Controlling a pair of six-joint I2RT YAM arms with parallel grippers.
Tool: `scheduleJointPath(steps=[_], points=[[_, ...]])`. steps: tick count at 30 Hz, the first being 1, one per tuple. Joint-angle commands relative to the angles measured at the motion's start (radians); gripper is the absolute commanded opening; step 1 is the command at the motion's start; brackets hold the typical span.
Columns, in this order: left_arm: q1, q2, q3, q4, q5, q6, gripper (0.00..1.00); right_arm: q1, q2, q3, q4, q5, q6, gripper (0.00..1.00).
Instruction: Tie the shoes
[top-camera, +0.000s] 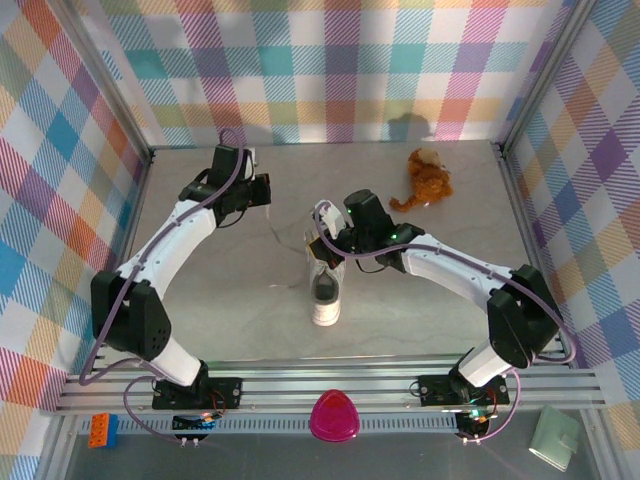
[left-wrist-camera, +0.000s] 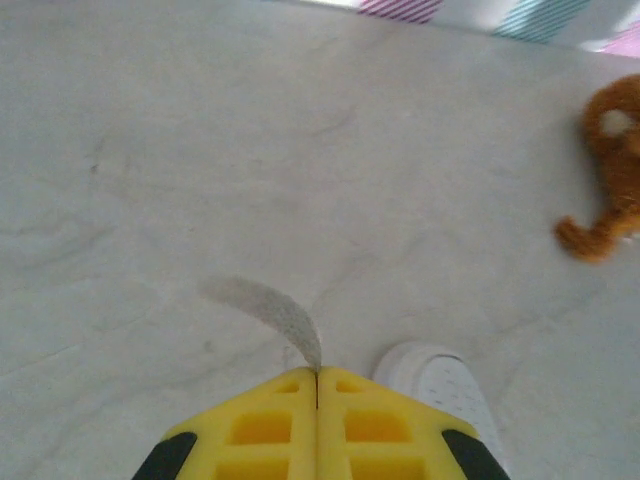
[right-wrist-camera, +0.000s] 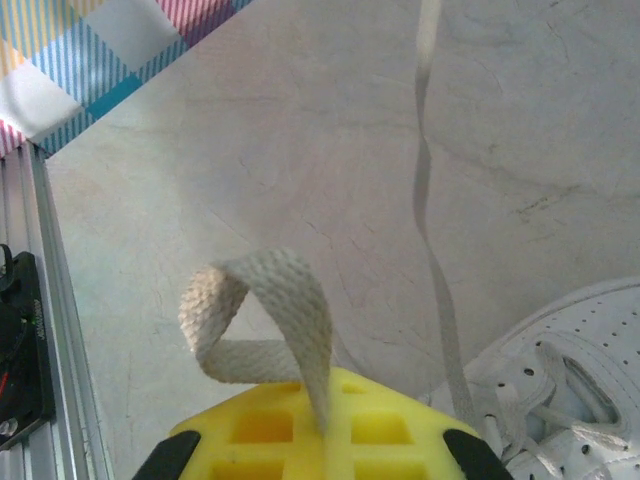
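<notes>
From above, the sneaker (top-camera: 325, 300) lies mid-counter (top-camera: 220, 320) with its long axis running near to far. My right hand (top-camera: 325, 238) is over its far end, and my left hand (top-camera: 262, 190) is well apart to the far left. On the left wrist, the yellow fingers (left-wrist-camera: 260, 425) are pressed together, pinching a lace (left-wrist-camera: 280, 310) near its end, with the sneaker just right of them. On the right wrist, the fingers (right-wrist-camera: 390, 430) pinch a loop of lace (right-wrist-camera: 262, 305) and the sneaker lies lower right. I judge the right hand is nearer, so the left strand must come across to it.
</notes>
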Motion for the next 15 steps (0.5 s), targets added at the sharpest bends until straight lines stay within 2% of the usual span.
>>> scheduleJointPath(steps=[1, 4, 7, 10, 15], points=[[0.007, -0.162, -0.082, 0.104, 0.148, 0.069, 0.0, 0.0, 0.029, 0.069, -0.046, 0.039, 0.034, 0.0], [-0.022, -0.307, -0.195, 0.204, 0.192, 0.085, 0.0, -0.009, 0.059, 0.114, -0.091, 0.042, 0.055, 0.0], [-0.108, -0.428, -0.281, 0.247, 0.192, 0.127, 0.0, -0.024, 0.083, 0.132, -0.103, 0.024, 0.085, 0.0], [-0.239, -0.523, -0.376, 0.313, 0.151, 0.161, 0.0, -0.05, 0.1, 0.142, -0.1, -0.026, 0.115, 0.0], [-0.535, -0.56, -0.473, 0.435, -0.025, 0.271, 0.0, -0.082, 0.144, 0.196, -0.138, -0.139, 0.107, 0.0]])
